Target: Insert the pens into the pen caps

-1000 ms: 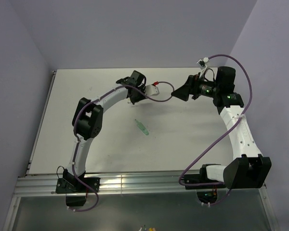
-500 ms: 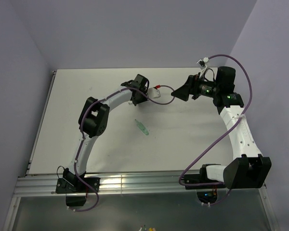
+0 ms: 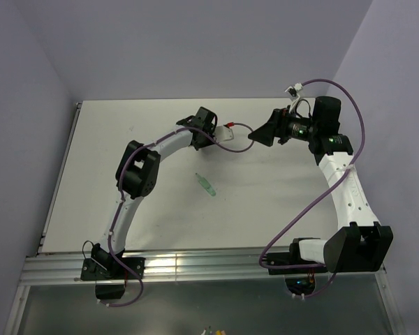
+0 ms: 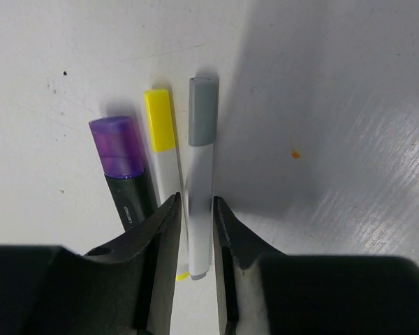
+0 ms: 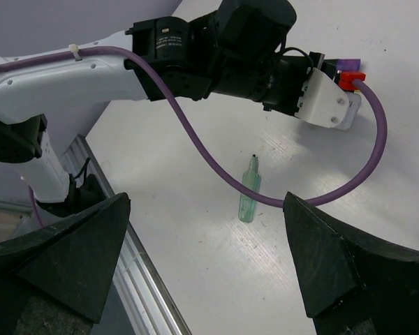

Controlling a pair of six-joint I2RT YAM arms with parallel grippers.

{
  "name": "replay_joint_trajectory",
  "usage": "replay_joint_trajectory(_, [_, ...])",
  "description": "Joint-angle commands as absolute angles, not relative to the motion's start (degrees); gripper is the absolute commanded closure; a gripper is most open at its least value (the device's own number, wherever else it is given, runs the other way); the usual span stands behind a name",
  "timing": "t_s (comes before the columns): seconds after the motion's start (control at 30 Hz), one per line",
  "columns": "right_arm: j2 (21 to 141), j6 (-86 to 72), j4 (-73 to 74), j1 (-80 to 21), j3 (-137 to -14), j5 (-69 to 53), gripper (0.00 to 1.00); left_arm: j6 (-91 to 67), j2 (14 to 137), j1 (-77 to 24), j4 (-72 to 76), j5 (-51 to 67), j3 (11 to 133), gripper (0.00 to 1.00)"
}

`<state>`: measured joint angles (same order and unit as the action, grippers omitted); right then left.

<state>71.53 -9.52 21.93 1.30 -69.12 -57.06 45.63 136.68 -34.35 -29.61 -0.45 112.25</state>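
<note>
Grey-capped pen (image 4: 200,160) is straddled closely by the left claw (image 4: 195,204) on the desk (image 4: 321,105), just beside the yellow-capped pen (image 4: 164,150); pinched or loose cannot be told. A straight lift is called for, so that neighbour is not nudged. Right claw (image 5: 206,265) is spread; green pen (image 5: 249,199) lies well apart.

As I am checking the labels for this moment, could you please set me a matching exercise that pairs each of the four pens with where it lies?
Things:
1. grey-capped pen
2. yellow-capped pen
3. purple-capped pen
4. green pen

Descriptions:
A. lies alone, apart from the other pens
B. middle of the row of three
C. between the jaws of the left gripper
D. black barrel, at one end of the row

Pairs: 1-C, 2-B, 3-D, 4-A
</note>
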Motion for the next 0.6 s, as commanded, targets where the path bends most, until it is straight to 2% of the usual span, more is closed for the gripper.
replay_joint_trajectory(0.0, [70.8, -9.7, 21.4, 1.8, -70.9, -58.2, 0.02, 46.9, 137.2, -34.5, -30.1, -1.7, 112.2, 0.7])
replay_joint_trajectory(0.27, [70.5, -9.8, 21.4, 1.8, -71.5, -58.1, 0.02, 46.2, 132.6, -34.7, -32.6, -0.4, 111.1, 0.64])
replay_joint_trajectory(0.3, [70.5, -9.8, 21.4, 1.8, -71.7, -58.2, 0.02, 45.9, 130.6, -34.6, -33.0, 1.0, 111.1, 0.59])
replay_joint_trajectory(0.4, [70.8, -9.2, 22.1, 2.2, -72.9, -58.8, 0.01, 45.3, 126.1, -34.9, -37.6, 4.3, 111.5, 0.54])
replay_joint_trajectory(0.57, [72.7, -6.0, 27.9, 3.3, -76.9, -59.3, 0.0, 47.9, 116.6, -34.9, -45.2, 14.8, 108.6, 0.5])
